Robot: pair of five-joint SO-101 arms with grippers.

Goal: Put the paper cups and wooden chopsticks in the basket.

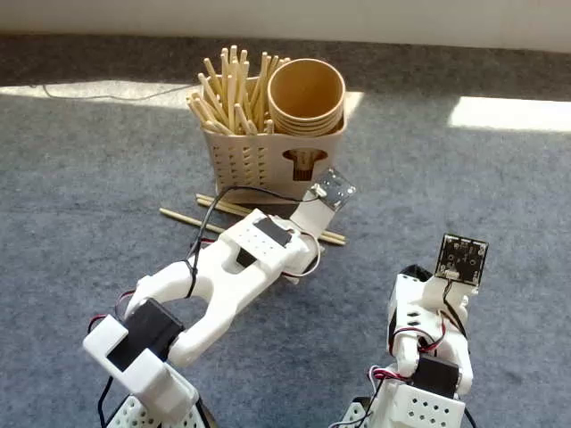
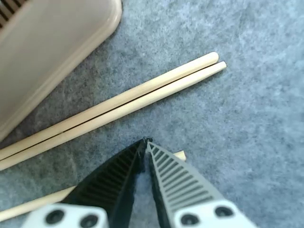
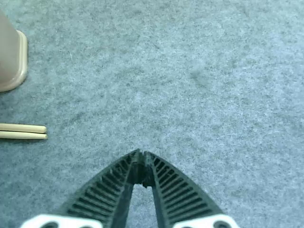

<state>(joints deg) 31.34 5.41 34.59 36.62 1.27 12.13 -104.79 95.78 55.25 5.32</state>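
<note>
Arms differ: the left arm [image 1: 236, 267] stretches toward 12 o'clock, its jaws pinched shut on nothing, just over three loose pale wooden chopsticks [image 2: 142, 97] on the grey carpeted bench [image 1: 464, 187]. The right arm [image 1: 428, 339] is folded up at 5 o'clock, jaws shut too. At 12 o'clock, one cream plastic basket [image 1: 259, 169] holds many more chopsticks [image 1: 227, 89] and one stack of brown paper cups [image 1: 306, 89].

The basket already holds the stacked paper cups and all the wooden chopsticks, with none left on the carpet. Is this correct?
Not quite. The paper cups are stacked in the basket, together with many sticks, but some chopsticks lie on the carpet in front of it. The left wrist view shows this.
</note>
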